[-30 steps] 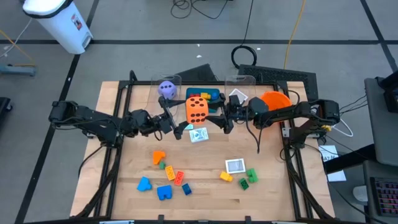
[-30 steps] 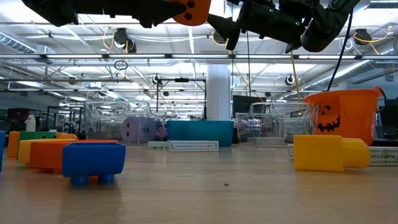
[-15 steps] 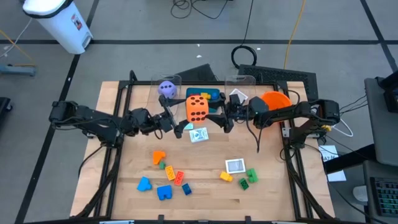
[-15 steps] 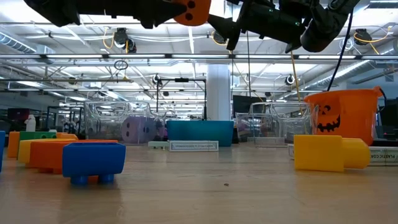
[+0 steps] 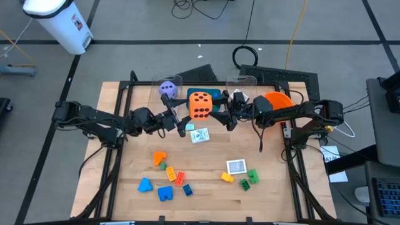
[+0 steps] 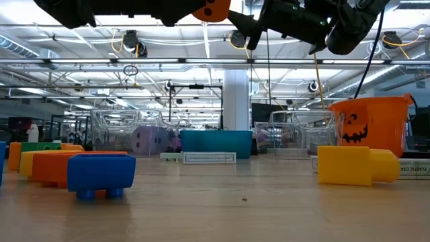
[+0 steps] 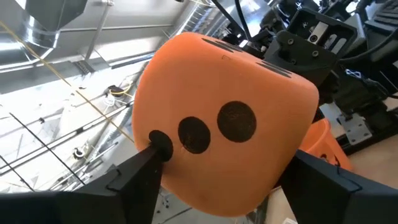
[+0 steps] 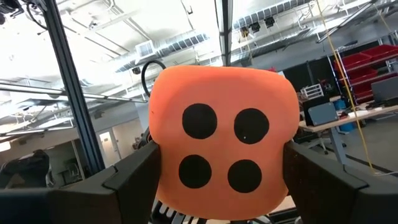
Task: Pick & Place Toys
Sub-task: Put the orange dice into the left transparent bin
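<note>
The orange dotted die (image 5: pixel 200 104) hangs high above the table's far middle, between both arms. My left gripper (image 5: pixel 186 117) comes at it from the left and my right gripper (image 5: pixel 219 115) from the right, each shut on it. The die fills the left wrist view (image 7: pixel 217 118) and the right wrist view (image 8: pixel 224 143). The purple die (image 5: pixel 167 88) sits in a clear bin at the far left. Bricks (image 5: pixel 165 192) and picture cards (image 5: pixel 199 135) lie on the table. My left gripper pinches the die between its two fingers, one finger (image 7: pixel 140 177) on the side by the three-dot face (image 7: pixel 163 144). The fingers come about level from the table's left. The die is lifted clear. My right gripper pinches the die's two opposite sides (image 8: pixel 157 158) between its fingers (image 8: pixel 134 177), with the four-dot face toward its wrist. The fingers come about level from the table's right. The die is clear of the table.
A teal tray (image 5: pixel 215 94) and clear bins (image 5: pixel 240 81) stand along the far edge, and an orange bowl (image 5: pixel 278 100) stands at the far right. Bricks lie near the front left (image 5: pixel 160 157) and right (image 5: pixel 249 177), with a card (image 5: pixel 237 166) between.
Both grippers have stayed about where they were, holding the orange die between them. The die stays clear of the table.
</note>
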`<state>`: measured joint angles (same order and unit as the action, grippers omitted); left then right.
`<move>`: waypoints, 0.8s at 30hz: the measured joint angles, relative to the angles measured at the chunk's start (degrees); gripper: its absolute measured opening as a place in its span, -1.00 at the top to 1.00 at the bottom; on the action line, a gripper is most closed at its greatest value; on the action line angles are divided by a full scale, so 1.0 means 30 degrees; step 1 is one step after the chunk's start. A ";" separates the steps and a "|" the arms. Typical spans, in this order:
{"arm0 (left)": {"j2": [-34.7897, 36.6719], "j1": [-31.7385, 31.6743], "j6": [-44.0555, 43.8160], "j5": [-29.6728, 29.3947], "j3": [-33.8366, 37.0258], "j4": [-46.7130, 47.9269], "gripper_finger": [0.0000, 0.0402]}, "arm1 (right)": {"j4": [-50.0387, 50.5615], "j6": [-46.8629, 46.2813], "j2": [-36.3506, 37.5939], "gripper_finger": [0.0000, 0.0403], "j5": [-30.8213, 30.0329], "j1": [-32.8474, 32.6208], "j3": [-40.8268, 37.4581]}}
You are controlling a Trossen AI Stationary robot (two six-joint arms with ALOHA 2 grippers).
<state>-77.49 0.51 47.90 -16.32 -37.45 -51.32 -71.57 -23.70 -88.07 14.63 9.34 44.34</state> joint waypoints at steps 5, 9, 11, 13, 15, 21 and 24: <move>-0.0015 0.0071 -0.0108 -0.0253 0.0000 -0.0151 -0.40 | 0.0066 -0.0079 -0.0015 -0.44 0.0007 0.0000 0.0000; -0.0044 0.0390 -0.0051 -0.0731 0.0000 -0.0492 -0.39 | 0.0073 -0.0111 -0.0017 -0.44 0.0065 0.0000 0.0000; -0.0051 0.0500 -0.0114 -0.0829 0.0000 -0.0512 -0.38 | 0.0053 -0.0147 -0.0024 -0.44 0.0100 0.0000 0.0000; -0.0051 0.0535 -0.0109 -0.0978 0.0000 -0.0584 -0.33 | 0.0029 -0.0148 -0.0031 -0.44 0.0072 -0.0007 0.0000; -0.0058 0.0622 -0.0161 -0.1163 0.0000 -0.0533 -0.25 | 0.0034 -0.0118 -0.0031 -0.44 -0.0084 -0.0015 0.0000; -0.0058 0.0619 -0.0139 -0.1231 0.0000 -0.0528 0.02 | 0.0044 -0.0082 -0.0039 -0.44 -0.0364 -0.0015 0.0007; -0.0058 0.0619 -0.0139 -0.1230 0.0000 -0.0528 0.14 | 0.0044 -0.0085 -0.0039 -0.44 -0.0389 -0.0015 0.0007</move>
<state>-77.67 2.37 47.48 -20.01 -37.45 -52.90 -71.44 -23.95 -88.18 13.47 9.30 44.36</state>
